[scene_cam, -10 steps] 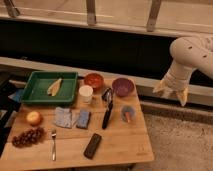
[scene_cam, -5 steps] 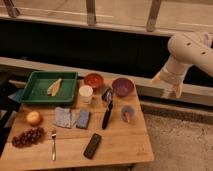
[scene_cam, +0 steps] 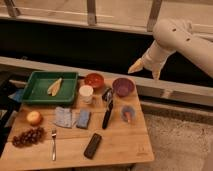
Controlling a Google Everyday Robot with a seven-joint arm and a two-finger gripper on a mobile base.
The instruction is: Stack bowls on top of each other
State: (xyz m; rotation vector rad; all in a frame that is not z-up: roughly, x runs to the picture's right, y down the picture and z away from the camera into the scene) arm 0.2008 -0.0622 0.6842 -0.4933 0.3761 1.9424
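Table [scene_cam: 125,145] as before; tool [scene_cam: 145,71] nearer, up-right of purple bowl [scene_cam: 123,86].

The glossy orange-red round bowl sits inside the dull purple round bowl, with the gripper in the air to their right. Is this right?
No. The camera view shows the glossy orange-red round bowl standing apart, left of the dull purple round bowl. The gripper is indeed in the air to their right.

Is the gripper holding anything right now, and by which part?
Nothing is held. The gripper hangs open in the air, well apart from the purple bowl and the orange-red bowl.
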